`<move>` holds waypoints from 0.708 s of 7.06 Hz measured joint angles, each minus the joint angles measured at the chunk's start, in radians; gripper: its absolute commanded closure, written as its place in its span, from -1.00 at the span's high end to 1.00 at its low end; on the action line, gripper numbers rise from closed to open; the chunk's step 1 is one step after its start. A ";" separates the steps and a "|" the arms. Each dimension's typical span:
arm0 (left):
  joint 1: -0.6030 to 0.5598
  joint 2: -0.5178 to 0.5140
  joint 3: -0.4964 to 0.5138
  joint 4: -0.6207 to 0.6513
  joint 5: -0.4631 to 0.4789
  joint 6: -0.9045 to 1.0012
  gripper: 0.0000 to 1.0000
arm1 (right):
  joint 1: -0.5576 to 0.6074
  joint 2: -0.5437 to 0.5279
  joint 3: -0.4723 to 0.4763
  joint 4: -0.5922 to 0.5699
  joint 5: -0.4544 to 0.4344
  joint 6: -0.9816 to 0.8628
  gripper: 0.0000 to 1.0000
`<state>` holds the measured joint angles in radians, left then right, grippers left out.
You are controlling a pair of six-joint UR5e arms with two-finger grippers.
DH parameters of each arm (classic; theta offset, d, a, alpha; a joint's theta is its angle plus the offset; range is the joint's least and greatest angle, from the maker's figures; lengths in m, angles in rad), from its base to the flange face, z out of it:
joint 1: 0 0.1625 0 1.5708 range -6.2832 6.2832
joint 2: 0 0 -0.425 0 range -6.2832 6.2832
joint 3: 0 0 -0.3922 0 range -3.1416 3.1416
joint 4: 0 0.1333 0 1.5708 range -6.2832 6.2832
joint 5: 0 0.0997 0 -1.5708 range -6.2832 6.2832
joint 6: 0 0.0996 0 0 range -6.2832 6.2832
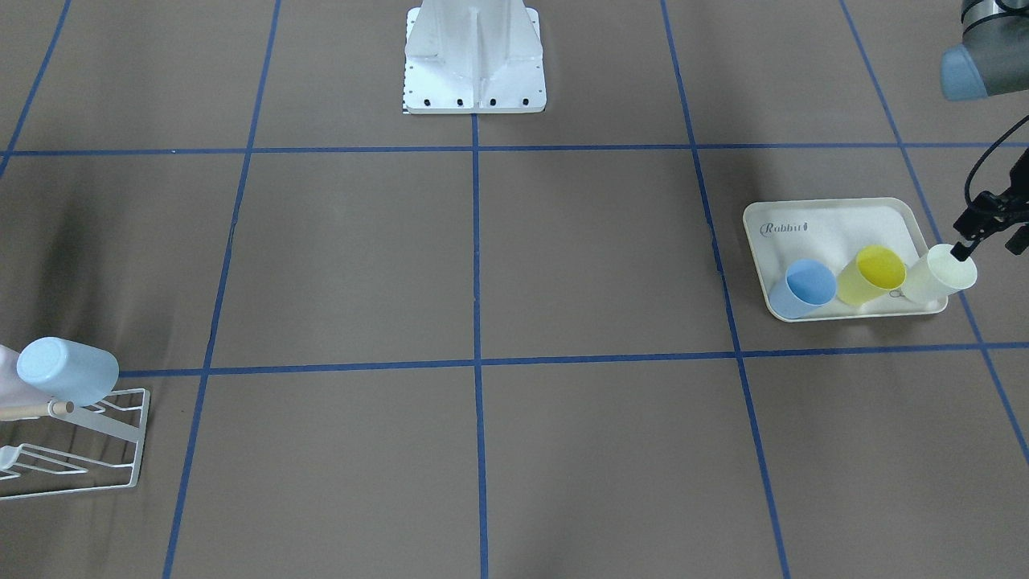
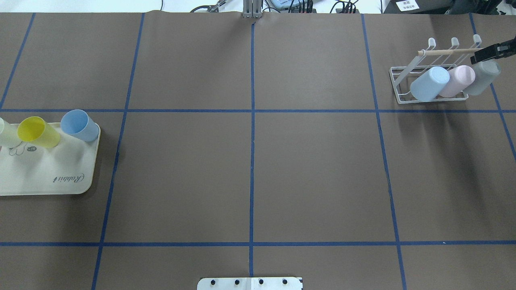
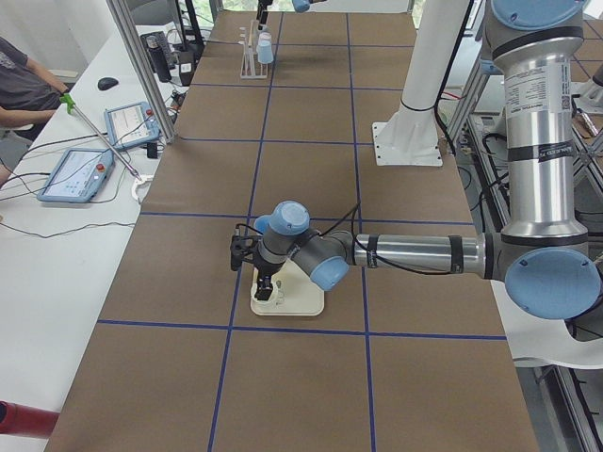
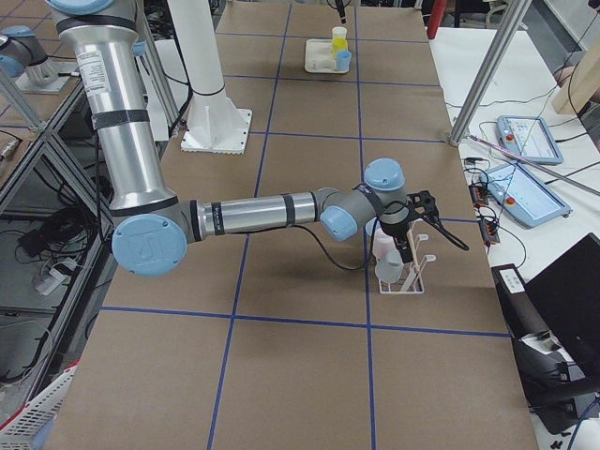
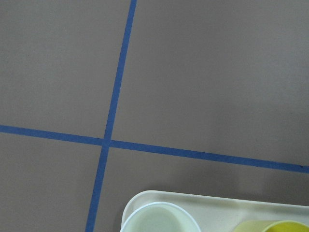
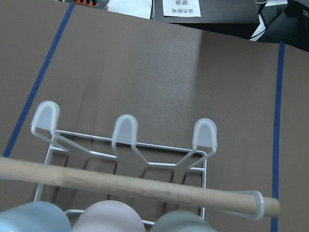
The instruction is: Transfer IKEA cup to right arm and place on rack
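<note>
Big brown table [image 2: 250, 181] w/ blue tape grid. The left arm [image 3: 415, 254] lies low out to the cream tray [image 1: 844, 229] at one end, and the right arm [image 4: 253, 214] reaches the white wire rack [image 6: 124, 129] at the opp. end. Three cups stand mouth-up on the tray: blue cup [image 1: 806, 288], yellow cup [image 1: 872, 273], and pale green cup [image 1: 940, 275] at the corner. The rack carries a light-blue cup [image 2: 429, 83], pink cup [image 2: 457, 80] and grey cup [image 2: 485, 76], bottoms up, below the wooden dowel [image 6: 125, 186]. The left gripper [image 1: 987, 241] hangs over the pale green cup. Its claw looks spread w/ nothing pinched, one fingertip [image 1: 961, 252] at the rim; touching or not, can't tell. The right gripper [image 2: 487, 53] sits by the dowel end, above the grey cup; spread or pressed together, can't tell.
</note>
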<state>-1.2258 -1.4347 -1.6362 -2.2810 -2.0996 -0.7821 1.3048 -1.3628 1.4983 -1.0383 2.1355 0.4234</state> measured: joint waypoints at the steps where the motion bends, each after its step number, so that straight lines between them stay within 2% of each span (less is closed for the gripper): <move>1: 0.005 0.000 0.023 0.031 0.001 0.065 0.97 | 0.000 -0.002 0.028 0.000 0.003 0.030 0.96; 2: 0.007 -0.011 0.063 0.050 -0.001 0.117 0.86 | 0.001 -0.017 0.065 -0.003 0.007 0.054 0.96; 3: 0.007 -0.030 0.107 0.060 -0.007 0.141 0.65 | 0.001 -0.043 0.109 -0.008 0.010 0.066 0.96; 5: 0.009 -0.051 0.159 0.066 -0.035 0.151 -0.42 | -0.005 -0.075 0.157 -0.013 0.014 0.092 0.96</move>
<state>-1.2171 -1.4853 -1.4773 -2.2153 -2.1347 -0.6311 1.2997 -1.4374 1.6555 -1.0511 2.1497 0.5150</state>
